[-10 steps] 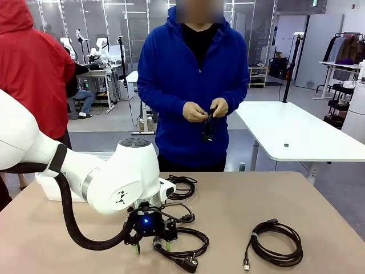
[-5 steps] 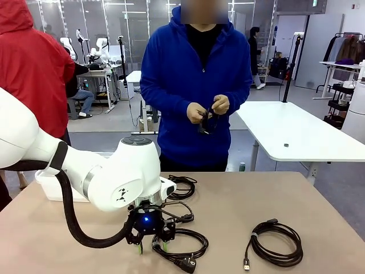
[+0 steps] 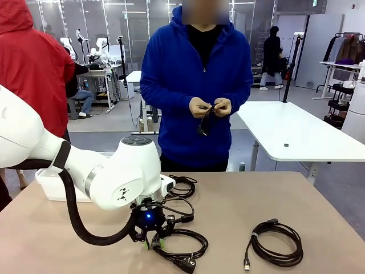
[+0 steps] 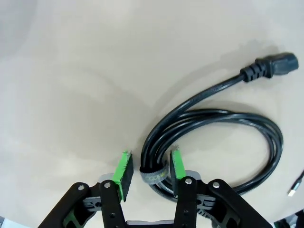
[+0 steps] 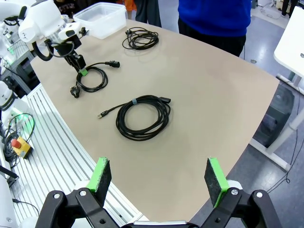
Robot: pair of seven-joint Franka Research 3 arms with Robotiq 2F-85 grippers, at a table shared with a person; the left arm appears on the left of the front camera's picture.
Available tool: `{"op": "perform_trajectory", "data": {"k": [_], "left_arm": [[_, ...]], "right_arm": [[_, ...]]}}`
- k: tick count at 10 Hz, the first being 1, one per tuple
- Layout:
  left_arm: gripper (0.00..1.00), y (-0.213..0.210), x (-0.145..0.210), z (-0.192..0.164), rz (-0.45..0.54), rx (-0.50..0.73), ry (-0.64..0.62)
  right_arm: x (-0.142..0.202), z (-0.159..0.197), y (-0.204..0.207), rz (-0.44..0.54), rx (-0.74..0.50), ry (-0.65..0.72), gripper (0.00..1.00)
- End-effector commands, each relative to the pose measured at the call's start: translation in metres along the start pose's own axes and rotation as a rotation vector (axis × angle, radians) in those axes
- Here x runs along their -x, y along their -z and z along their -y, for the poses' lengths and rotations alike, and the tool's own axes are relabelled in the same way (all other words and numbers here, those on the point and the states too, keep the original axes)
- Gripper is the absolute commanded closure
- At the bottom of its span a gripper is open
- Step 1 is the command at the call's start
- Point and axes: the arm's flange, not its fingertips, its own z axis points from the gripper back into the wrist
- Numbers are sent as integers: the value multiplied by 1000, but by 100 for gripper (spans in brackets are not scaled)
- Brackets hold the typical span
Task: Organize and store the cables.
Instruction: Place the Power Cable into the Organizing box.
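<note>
A power-cord cable (image 3: 188, 246) lies coiled on the tan table near its front edge, its coil (image 4: 213, 128) bound by a strap. My left gripper (image 3: 153, 242) points down at it. The green pads straddle the strapped section; my left gripper (image 4: 150, 166) is partly closed, one pad touching the cord and a small gap at the other. A thinner coiled cable (image 3: 276, 242) with a USB end lies to the right, and shows again in the right wrist view (image 5: 142, 116). A third coil (image 3: 181, 185) lies near the bin. My right gripper (image 5: 158, 178) hangs open high over the table's corner.
A white bin (image 3: 48, 191) stands at the table's back left, also in the right wrist view (image 5: 102, 16). The person in blue at the far side holds a small black cable (image 3: 205, 123) in both hands. A person in red stands at the left.
My left gripper's jaws have narrowed around the strapped part of the power cord. The person's hands have shifted slightly with their cable.
</note>
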Motion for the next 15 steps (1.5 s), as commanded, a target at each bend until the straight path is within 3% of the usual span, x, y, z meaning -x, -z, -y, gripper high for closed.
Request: {"op": "perform_trajectory", "data": {"k": [1,3,4,9,13,14,15], "left_arm": [[64,18,-7,14,22,21,-39],[75,16,-6,16,24,28,-31],[100,12,-3,16,20,25,-19],[100,-44,17,-6,78,-24,-49],[100,-146,20,-49,138,19,5],[95,-171,16,-62,161,-12,13],[95,-195,10,-77,145,-10,105]], "right_arm": [[0,0,0,9,-3,-17,0],[0,0,0,9,-3,-17,0],[0,0,0,9,-3,-17,0],[0,0,0,9,-3,-17,0],[0,0,0,9,-3,-17,0],[0,0,0,9,-3,-17,0],[0,0,0,9,-3,-17,0]]}}
